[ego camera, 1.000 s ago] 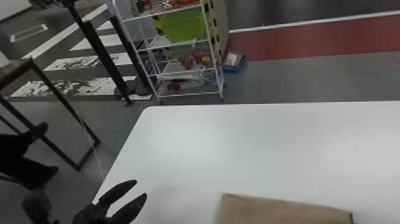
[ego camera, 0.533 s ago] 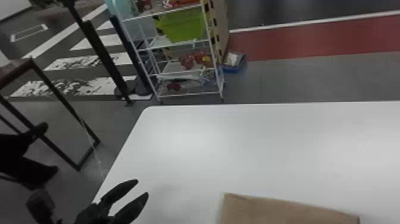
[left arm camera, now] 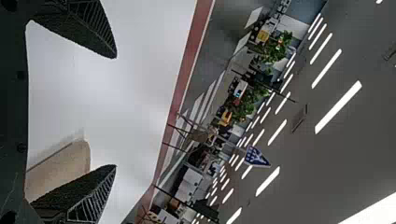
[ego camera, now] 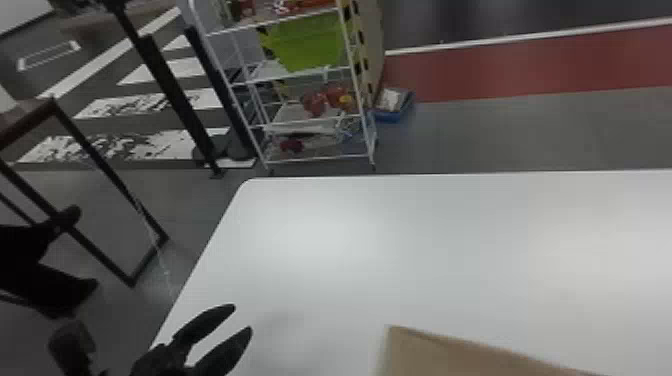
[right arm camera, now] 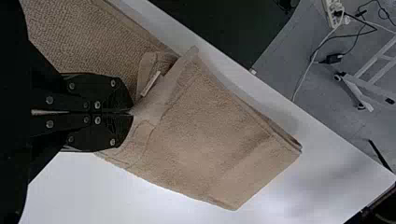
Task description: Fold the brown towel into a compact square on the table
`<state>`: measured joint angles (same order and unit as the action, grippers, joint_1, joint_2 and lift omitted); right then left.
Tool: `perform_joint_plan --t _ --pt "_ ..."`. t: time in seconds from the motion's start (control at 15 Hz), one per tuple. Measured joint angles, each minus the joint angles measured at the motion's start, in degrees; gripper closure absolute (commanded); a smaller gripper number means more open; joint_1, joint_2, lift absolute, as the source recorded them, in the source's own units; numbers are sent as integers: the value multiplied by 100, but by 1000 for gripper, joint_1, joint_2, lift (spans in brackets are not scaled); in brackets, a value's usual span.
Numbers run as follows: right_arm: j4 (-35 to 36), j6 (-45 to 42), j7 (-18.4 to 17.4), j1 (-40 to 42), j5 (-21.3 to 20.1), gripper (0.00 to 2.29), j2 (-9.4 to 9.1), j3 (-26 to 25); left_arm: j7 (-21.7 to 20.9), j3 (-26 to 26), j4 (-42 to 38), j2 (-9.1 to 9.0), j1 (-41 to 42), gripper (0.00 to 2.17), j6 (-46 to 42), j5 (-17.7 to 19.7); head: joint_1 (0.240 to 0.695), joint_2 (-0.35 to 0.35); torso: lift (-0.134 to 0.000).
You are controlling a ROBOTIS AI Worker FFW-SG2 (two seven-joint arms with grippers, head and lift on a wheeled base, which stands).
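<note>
From where I stand, with the clock face laid over the head view, the biggest thing is the white table (ego camera: 425,250), spread mostly from three round to seven o'clock. Past its far edge, at eleven, is a white wire rack (ego camera: 320,158) with loaded shelves. The brown towel (ego camera: 440,357) is on the table at five o'clock, running off the bottom edge; the right wrist view shows it folded in layers, with stacked edges at one end and a bunched part by the fingers. A green bin (ego camera: 310,47) sits on the rack's upper part, and what it holds I can't tell. On the floor at one o'clock, just beside the rack, is a blue tray (ego camera: 392,118) with something pale and flat in it. The left gripper (ego camera: 242,319) is at seven o'clock, above the table and well apart from the towel, its fingers spread with nothing between them. The right gripper (right arm camera: 132,112), seen in the right wrist view, has its fingers together, pinching the towel at the bunched part. Red things (ego camera: 315,103) sit on the shelf below the bin, a dark red one (ego camera: 292,145) lower still. Smallest is a pale label (right arm camera: 151,84) on the towel, near the right fingertips.
</note>
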<state>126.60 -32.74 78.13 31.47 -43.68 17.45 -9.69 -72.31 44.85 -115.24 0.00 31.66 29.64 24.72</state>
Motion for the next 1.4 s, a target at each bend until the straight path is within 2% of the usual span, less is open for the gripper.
perform_joint_plan --t 0.13,0.33,0.4,0.6,0.8,0.93,1.13,1.27,1.4 --pt "138 -38 0 -3 164 1477 -16 -195 6 23 -4 0 20 33 2 8 695 350 -122" --pt "527 -294 0 408 703 1477 -22 -941 45 27 -1 0 21 33 -2 7 695 350 -122" --pt "485 -391 0 519 761 1477 -22 -1090 54 10 35 0 2 33 -9 0 695 350 -122" --pt "-76 -579 0 367 549 1477 -30 -982 73 -104 79 0 -57 33 -15 -88 695 309 -122" --pt "-299 -608 0 83 419 1477 -90 -757 120 -143 80 0 -65 33 -15 -129 695 314 -122" --pt "-1 -637 0 186 668 1477 -115 -1032 154 -144 80 0 -71 33 -15 -146 695 311 -122" --pt "247 -1009 0 644 1263 1477 -118 -1823 152 -160 105 0 -80 33 -15 -173 695 269 -122" --pt "-39 -1134 0 667 1245 1477 -106 -1918 151 -245 138 0 -107 33 -15 -228 695 225 -122" --pt "-374 -1166 0 437 1026 1477 -108 -1713 141 -360 142 0 -114 33 -20 -267 695 200 -122"
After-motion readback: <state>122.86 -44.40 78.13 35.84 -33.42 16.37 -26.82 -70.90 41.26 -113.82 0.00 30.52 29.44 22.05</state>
